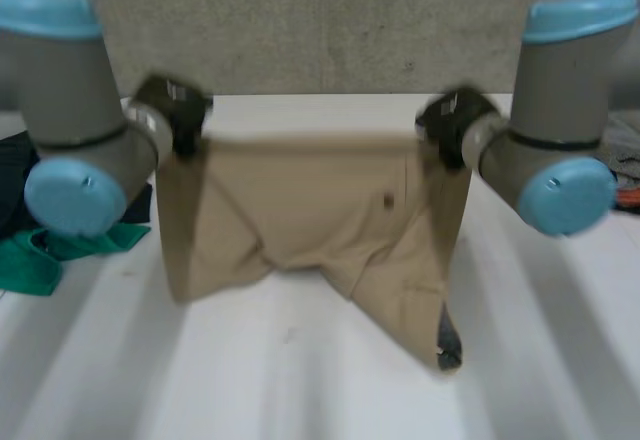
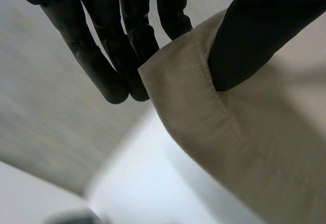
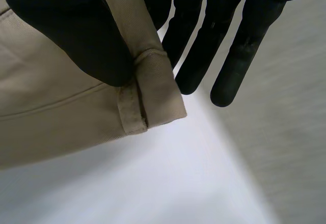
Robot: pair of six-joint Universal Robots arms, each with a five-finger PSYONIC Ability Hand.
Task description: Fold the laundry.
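Both hands are up off the white table with the tan cotton trousers strung between them.

- My left hand has the left top corner. In the left wrist view my thumb is clamped on the front of the hem and the fingers are straight, with some behind the cloth. That's a pinch.
- My right hand mirrors this on the right top corner. My thumb sits on the waistband just beside a belt loop, with straight fingers behind, also pinching.
- Orientation: the top edge is taut and level, running left to right from hand to hand. The legs hang down from it toward the table.
- The right-side leg hangs lower and shows a dark patch at its end.
- I can't tell whether the leg ends touch the table.

Around it: a crumpled green cloth and a dark garment lie on the table's left side, beside my left arm and apart from the trousers. A speckled grey-beige wall stands behind the table's far edge.
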